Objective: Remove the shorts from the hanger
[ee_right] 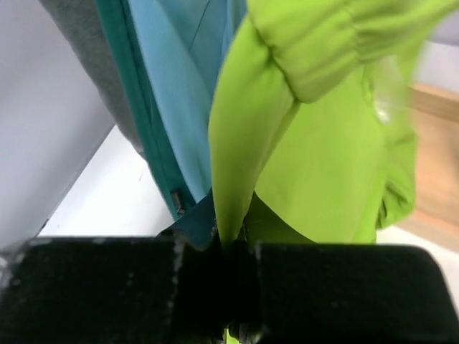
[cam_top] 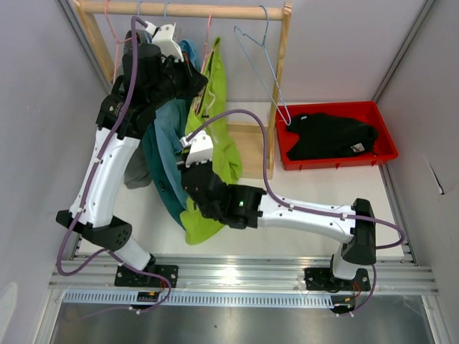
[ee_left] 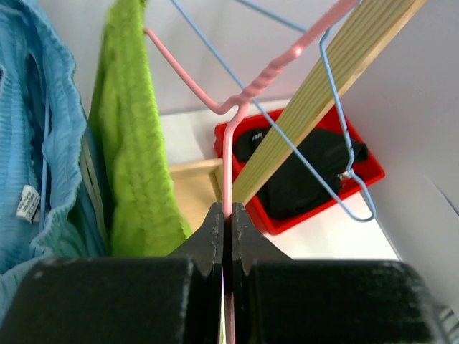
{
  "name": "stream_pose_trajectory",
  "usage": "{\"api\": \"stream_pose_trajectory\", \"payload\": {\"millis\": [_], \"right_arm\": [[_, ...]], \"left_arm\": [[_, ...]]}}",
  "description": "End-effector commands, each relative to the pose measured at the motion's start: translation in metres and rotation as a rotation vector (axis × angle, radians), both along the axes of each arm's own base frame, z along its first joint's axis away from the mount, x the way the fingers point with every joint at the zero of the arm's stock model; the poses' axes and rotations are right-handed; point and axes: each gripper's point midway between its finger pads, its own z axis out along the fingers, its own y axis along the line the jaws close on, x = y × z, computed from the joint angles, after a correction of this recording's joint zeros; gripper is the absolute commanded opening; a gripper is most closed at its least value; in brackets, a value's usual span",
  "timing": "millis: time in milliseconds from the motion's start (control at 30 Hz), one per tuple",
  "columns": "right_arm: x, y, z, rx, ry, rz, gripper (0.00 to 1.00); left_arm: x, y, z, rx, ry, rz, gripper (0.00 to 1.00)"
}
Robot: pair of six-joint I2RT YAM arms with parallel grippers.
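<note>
Four pairs of shorts hang from the wooden rail (cam_top: 201, 10): grey (cam_top: 136, 172), dark teal (cam_top: 161, 183), light blue (cam_top: 172, 125) and lime green (cam_top: 219, 136). The black shorts (cam_top: 330, 135) lie in a red bin (cam_top: 337, 163). My left gripper (ee_left: 228, 215) is shut on the wire of the pink hanger (ee_left: 244, 97), just beside the lime shorts (ee_left: 136, 165); in the top view it (cam_top: 203, 82) sits high by the rail. My right gripper (ee_right: 233, 247) is shut on a fold of the lime shorts (ee_right: 323, 143), low down; in the top view it (cam_top: 188, 143) is in front of the cloth.
An empty blue wire hanger (cam_top: 265, 64) hangs at the rail's right end beside the wooden post (cam_top: 281, 57). Another pink hanger (cam_top: 111, 43) hangs at the left. The rack's wooden base (cam_top: 251, 147) lies behind the shorts. Grey walls close both sides.
</note>
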Motion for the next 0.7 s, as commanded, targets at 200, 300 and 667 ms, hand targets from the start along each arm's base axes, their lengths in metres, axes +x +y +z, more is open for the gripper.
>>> {"api": "stream_pose_trajectory", "payload": {"millis": [200,300,667], "right_arm": [[-0.103,-0.008,-0.022,-0.023,0.084,0.079,0.0],[-0.116,-0.011,-0.03,-0.035,0.095,0.09,0.0],[-0.093,-0.028,-0.022,-0.083,0.018,0.002,0.0]], "left_arm": [[0.013,0.013,0.111,-0.121,-0.338,0.055,0.0],[0.025,0.019,0.106,-0.115,-0.328,0.097,0.0],[-0.009,0.021,0.091,-0.115,-0.224,0.015,0.0]]}}
